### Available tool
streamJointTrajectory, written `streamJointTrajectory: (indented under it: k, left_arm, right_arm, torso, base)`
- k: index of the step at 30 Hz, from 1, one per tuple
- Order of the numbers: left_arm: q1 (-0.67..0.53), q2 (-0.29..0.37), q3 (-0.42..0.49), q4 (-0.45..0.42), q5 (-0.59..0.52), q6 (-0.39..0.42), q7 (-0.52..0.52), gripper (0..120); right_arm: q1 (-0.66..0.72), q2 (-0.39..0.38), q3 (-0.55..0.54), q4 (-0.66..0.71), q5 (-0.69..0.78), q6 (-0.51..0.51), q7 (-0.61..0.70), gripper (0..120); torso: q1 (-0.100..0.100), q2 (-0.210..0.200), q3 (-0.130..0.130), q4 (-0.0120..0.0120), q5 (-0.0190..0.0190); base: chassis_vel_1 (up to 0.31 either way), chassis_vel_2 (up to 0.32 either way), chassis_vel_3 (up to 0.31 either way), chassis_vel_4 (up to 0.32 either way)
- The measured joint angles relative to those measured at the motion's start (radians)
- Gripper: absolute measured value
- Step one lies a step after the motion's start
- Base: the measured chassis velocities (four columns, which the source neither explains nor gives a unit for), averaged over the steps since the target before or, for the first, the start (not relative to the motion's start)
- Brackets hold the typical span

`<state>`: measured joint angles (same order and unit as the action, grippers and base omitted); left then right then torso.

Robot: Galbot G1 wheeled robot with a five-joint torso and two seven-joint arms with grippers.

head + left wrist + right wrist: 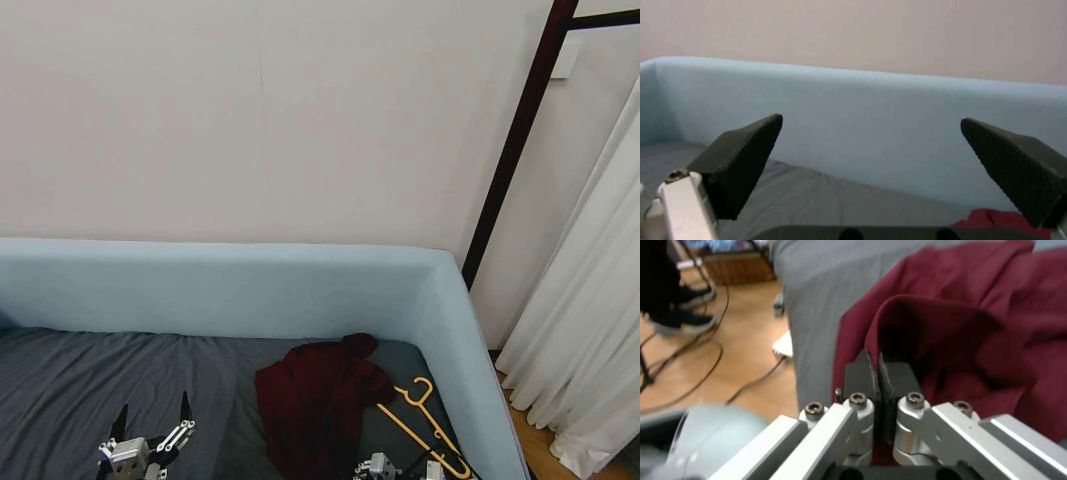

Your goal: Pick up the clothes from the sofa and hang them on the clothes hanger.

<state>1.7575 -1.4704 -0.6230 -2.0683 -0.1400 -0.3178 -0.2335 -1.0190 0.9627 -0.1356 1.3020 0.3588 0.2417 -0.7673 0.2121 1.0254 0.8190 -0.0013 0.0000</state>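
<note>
A dark red garment (318, 400) lies crumpled on the sofa's grey seat (60, 390), near its right end. Beside it, by the right armrest, lies a yellow hanger (425, 420). My right gripper (400, 468) sits low at the garment's near edge. In the right wrist view its fingers (863, 377) are pressed together on a fold of the red garment (953, 330). My left gripper (152, 420) hovers open over the seat, left of the garment, holding nothing. The left wrist view shows its fingers (740, 160) spread wide, facing the blue backrest (880, 130), with a bit of red garment (990, 220) off to one side.
The light blue backrest (220, 290) and right armrest (465, 360) enclose the seat. A dark rack pole (515, 140) rises behind the armrest, against the wall. White curtains (590, 340) hang at the right. Cables (707, 365) lie on the wooden floor beside the sofa.
</note>
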Motion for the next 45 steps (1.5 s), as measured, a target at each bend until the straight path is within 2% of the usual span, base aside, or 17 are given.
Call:
streamJointTrajectory:
  k: [3, 7, 9, 11, 14, 16, 20, 21, 22, 23, 26, 27, 29, 31, 38, 42, 45]
  left_arm:
    - [0.000, 0.004, -0.004, 0.001, 0.000, 0.000, 0.000, 100]
    - [-0.010, 0.012, -0.017, 0.016, 0.008, 0.021, -0.002, 100]
    - [-0.016, 0.016, -0.025, 0.029, 0.022, 0.031, -0.007, 100]
    - [-0.022, 0.027, -0.038, 0.048, 0.034, 0.049, -0.017, 100]
    - [-0.022, 0.043, -0.052, 0.071, 0.035, 0.066, -0.032, 100]
    - [-0.023, 0.047, -0.058, 0.078, 0.036, 0.067, -0.035, 100]
    - [-0.030, 0.062, -0.080, 0.104, 0.034, 0.069, -0.048, 100]
    - [-0.030, 0.062, -0.080, 0.104, 0.034, 0.069, -0.048, 100]
    - [-0.033, 0.066, -0.086, 0.111, 0.032, 0.069, -0.051, 100]
    - [-0.035, 0.068, -0.091, 0.116, 0.030, 0.069, -0.052, 100]
    - [-0.042, 0.075, -0.103, 0.123, 0.014, 0.069, -0.054, 100]
    - [-0.042, 0.075, -0.103, 0.123, 0.014, 0.069, -0.054, 100]
    - [-0.043, 0.077, -0.103, 0.123, 0.009, 0.068, -0.054, 100]
    - [-0.042, 0.078, -0.103, 0.123, 0.007, 0.063, -0.054, 100]
    - [-0.042, 0.083, -0.102, 0.128, 0.006, 0.050, -0.054, 100]
    - [-0.046, 0.080, -0.088, 0.128, 0.009, 0.049, -0.052, 100]
    - [-0.049, 0.079, -0.085, 0.127, 0.011, 0.049, -0.051, 100]
  right_arm:
    - [-0.017, -0.006, 0.013, 0.008, -0.022, -0.006, -0.029, 9]
    - [-0.039, -0.017, 0.052, 0.057, -0.032, -0.031, -0.154, 27]
    - [-0.037, -0.017, 0.065, 0.067, -0.031, -0.034, -0.192, 30]
    - [-0.022, -0.017, 0.074, 0.076, -0.006, -0.037, -0.195, 40]
    - [-0.002, -0.017, 0.055, 0.097, 0.082, -0.045, -0.054, 52]
    - [0.000, -0.016, 0.044, 0.109, 0.108, -0.054, -0.001, 55]
    - [0.000, -0.014, -0.009, 0.175, 0.157, -0.140, 0.230, 72]
    - [0.000, -0.014, -0.009, 0.175, 0.157, -0.140, 0.230, 72]
    - [-0.002, -0.013, -0.027, 0.196, 0.163, -0.174, 0.302, 81]
    - [-0.004, -0.011, -0.043, 0.211, 0.167, -0.201, 0.355, 82]
    - [0.003, 0.016, -0.127, 0.293, 0.219, -0.421, 0.727, 96]
    - [0.003, 0.016, -0.127, 0.293, 0.219, -0.421, 0.727, 96]
    - [0.022, 0.048, -0.160, 0.315, 0.300, -0.521, 0.943, 99]
    - [0.037, 0.070, -0.167, 0.316, 0.373, -0.561, 1.047, 100]
    - [0.053, 0.096, -0.158, 0.291, 0.485, -0.618, 1.135, 100]
    - [0.062, 0.134, -0.113, 0.224, 0.616, -0.681, 1.126, 100]
    - [0.064, 0.141, -0.105, 0.210, 0.622, -0.681, 1.108, 100]
  torso:
    - [0.000, 0.000, 0.000, -0.0002, 0.0000]
    - [0.000, 0.000, 0.000, -0.0004, 0.0000]
    - [0.000, 0.000, 0.000, -0.0003, -0.0001]
    - [0.000, 0.000, 0.000, -0.0003, -0.0002]
    - [0.000, 0.000, 0.000, 0.0001, -0.0002]
    - [0.000, 0.000, 0.000, 0.0001, -0.0002]
    - [0.000, 0.000, 0.000, 0.0000, -0.0002]
    - [0.000, 0.000, 0.000, 0.0000, -0.0002]
    - [0.000, 0.000, 0.000, 0.0000, -0.0003]
    - [0.000, 0.000, 0.000, -0.0002, -0.0003]
    - [0.000, 0.000, 0.000, -0.0003, -0.0003]
    - [0.000, 0.000, 0.000, -0.0003, -0.0003]
    - [0.000, 0.000, 0.000, -0.0001, -0.0001]
    - [0.000, 0.000, 0.000, -0.0001, -0.0002]
    - [0.000, 0.000, 0.000, -0.0002, -0.0001]
    - [0.000, 0.000, 0.000, -0.0002, 0.0000]
    - [0.000, 0.000, 0.000, -0.0002, 0.0000]
  base:
    - [0.000, 0.000, 0.000, 0.000]
    - [0.000, 0.000, 0.000, 0.000]
    - [0.000, 0.000, 0.000, 0.000]
    - [0.000, 0.000, 0.000, 0.000]
    - [0.000, 0.000, 0.000, 0.000]
    - [0.000, 0.000, 0.000, 0.000]
    - [0.000, 0.000, 0.000, 0.000]
    - [0.000, 0.000, 0.000, 0.000]
    - [0.000, 0.000, 0.000, 0.000]
    - [0.000, 0.000, 0.000, 0.000]
    - [0.000, 0.000, 0.000, 0.000]
    - [0.000, 0.000, 0.000, 0.000]
    - [0.000, 0.000, 0.000, 0.000]
    - [0.000, 0.000, 0.000, 0.000]
    - [0.000, 0.000, 0.000, 0.000]
    - [0.000, 0.000, 0.000, 0.000]
    - [0.000, 0.000, 0.000, 0.000]
